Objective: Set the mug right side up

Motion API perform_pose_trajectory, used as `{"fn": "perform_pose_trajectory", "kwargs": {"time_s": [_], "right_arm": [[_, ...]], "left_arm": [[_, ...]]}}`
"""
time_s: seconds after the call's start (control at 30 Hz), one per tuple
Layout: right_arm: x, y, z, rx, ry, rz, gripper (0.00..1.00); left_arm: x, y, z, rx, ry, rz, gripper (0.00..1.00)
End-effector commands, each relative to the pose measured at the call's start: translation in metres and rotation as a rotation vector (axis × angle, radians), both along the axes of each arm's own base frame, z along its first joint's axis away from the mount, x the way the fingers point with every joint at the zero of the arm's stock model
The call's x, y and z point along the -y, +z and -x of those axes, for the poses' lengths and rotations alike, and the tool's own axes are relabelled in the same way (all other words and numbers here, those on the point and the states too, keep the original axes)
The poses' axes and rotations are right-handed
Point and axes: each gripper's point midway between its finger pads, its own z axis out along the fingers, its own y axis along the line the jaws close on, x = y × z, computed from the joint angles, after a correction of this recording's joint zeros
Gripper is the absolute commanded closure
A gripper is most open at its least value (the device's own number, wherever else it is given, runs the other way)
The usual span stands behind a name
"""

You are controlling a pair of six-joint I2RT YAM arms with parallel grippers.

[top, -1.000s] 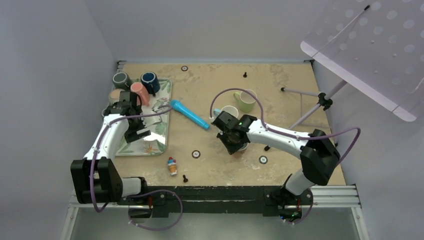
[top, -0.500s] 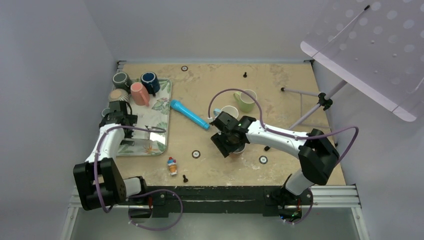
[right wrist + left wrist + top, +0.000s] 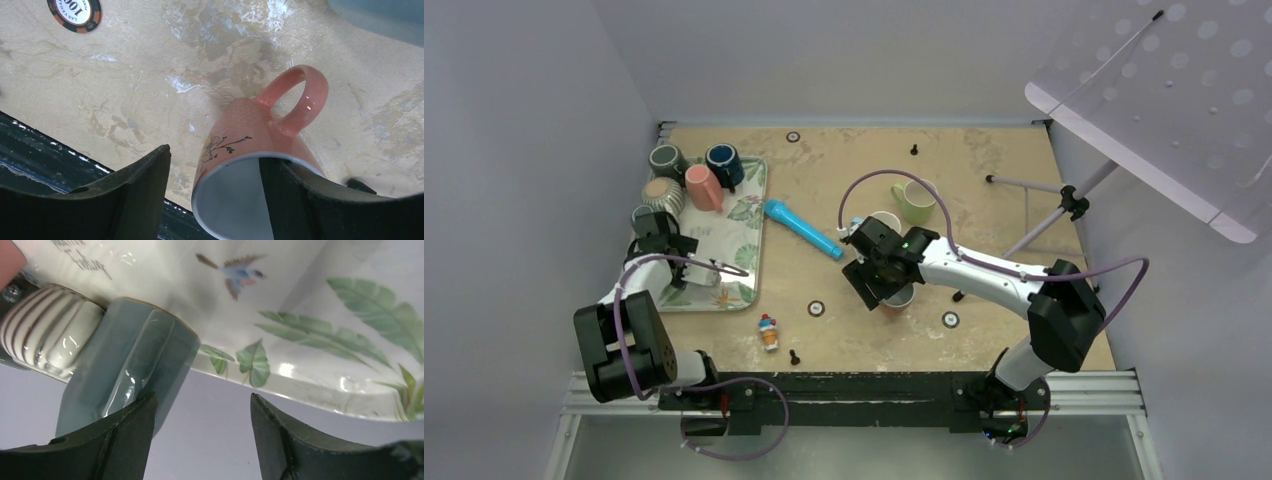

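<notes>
A pink mug (image 3: 260, 135) with a flower print stands on the table with its mouth up, and it peeks out under the right arm (image 3: 902, 298). My right gripper (image 3: 214, 155) is open astride the near wall of the mug. One finger reaches over the mouth and the other stands clear of the outside wall. My left gripper (image 3: 202, 396) is open and holds nothing. It sits at the left edge of the leaf-print tray (image 3: 310, 340), beside a teal mug (image 3: 125, 365) and a striped mug (image 3: 45, 335).
On the tray (image 3: 742, 262) stand a grey mug (image 3: 665, 160), a blue mug (image 3: 724, 165) and a pink mug (image 3: 704, 187). A green mug (image 3: 914, 202), a white mug (image 3: 884, 222) and a blue tube (image 3: 804, 228) lie mid-table. A small figurine (image 3: 768, 332) and a stand (image 3: 1064, 205) are also there.
My right gripper has opened and let go of the pink mug, then drawn back a little. My left arm has pulled back from over the tray to the tray's left edge.
</notes>
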Motion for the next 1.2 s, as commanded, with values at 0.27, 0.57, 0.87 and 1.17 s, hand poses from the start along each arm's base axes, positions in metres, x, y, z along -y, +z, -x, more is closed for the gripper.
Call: {"fn": "perform_pose_trajectory", "kwargs": {"time_s": [0.27, 0.57, 0.87, 1.17], "right_arm": [[-0.017, 0.025, -0.009, 0.034, 0.048, -0.06, 0.32], [-0.019, 0.028, -0.012, 0.032, 0.061, -0.045, 0.31], [-0.02, 0.034, -0.013, 0.034, 0.054, -0.045, 0.31], [-0.016, 0.03, -0.01, 0.031, 0.053, -0.045, 0.31]], "left_arm": [[0.06, 0.005, -0.002, 0.043, -0.235, 0.116, 0.27], [0.031, 0.054, -0.04, 0.097, 0.043, 0.172, 0.11], [0.017, 0.014, -0.05, 0.017, 0.048, 0.114, 0.12], [0.007, -0.008, -0.063, 0.002, 0.105, 0.1, 0.44]]}}
